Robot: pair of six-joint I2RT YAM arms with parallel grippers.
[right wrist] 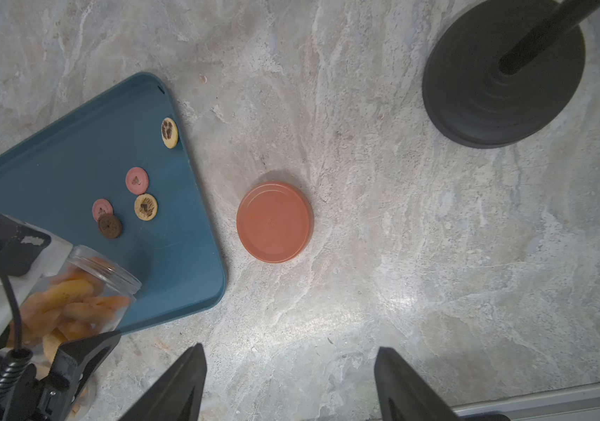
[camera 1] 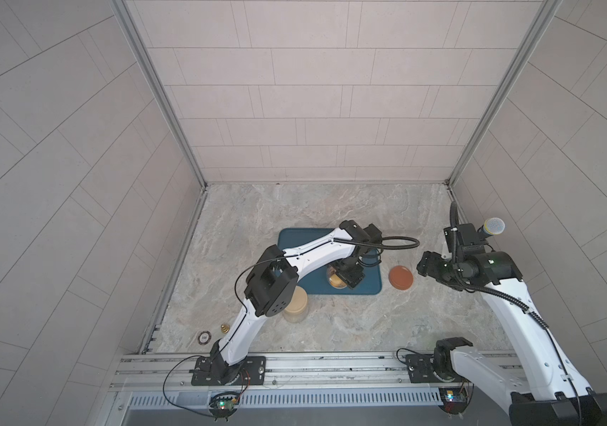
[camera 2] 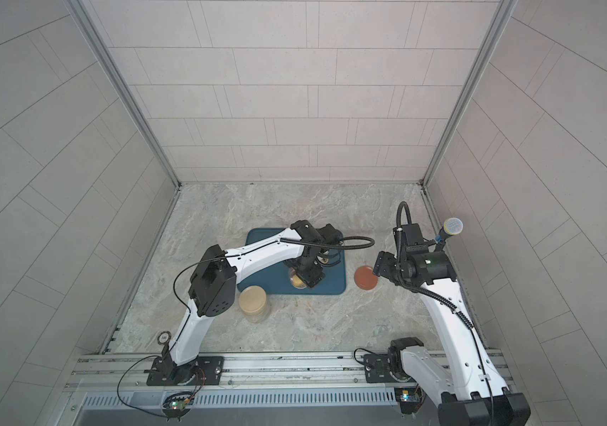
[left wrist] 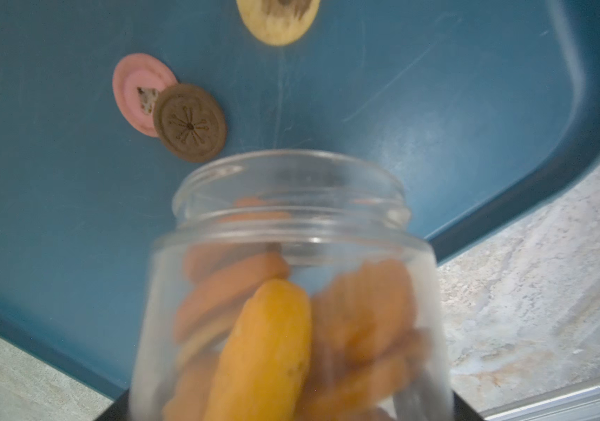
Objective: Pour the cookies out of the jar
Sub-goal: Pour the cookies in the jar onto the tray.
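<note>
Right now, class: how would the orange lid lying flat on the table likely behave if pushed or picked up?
The orange lid lies flat on the table, so a push would probably slide it, not roll it. Its rim looks low and smooth, so a pinch from above might slip. It looks thin, so probably light.

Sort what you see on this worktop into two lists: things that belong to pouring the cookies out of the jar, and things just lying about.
Belongs to the job:
- jar, open, tilted over the tray
- cookies, a few out, most inside
- blue tray
- orange lid, beside the tray

Lying about:
- second jar, beige top
- microphone
- round disc
- brass piece
</note>
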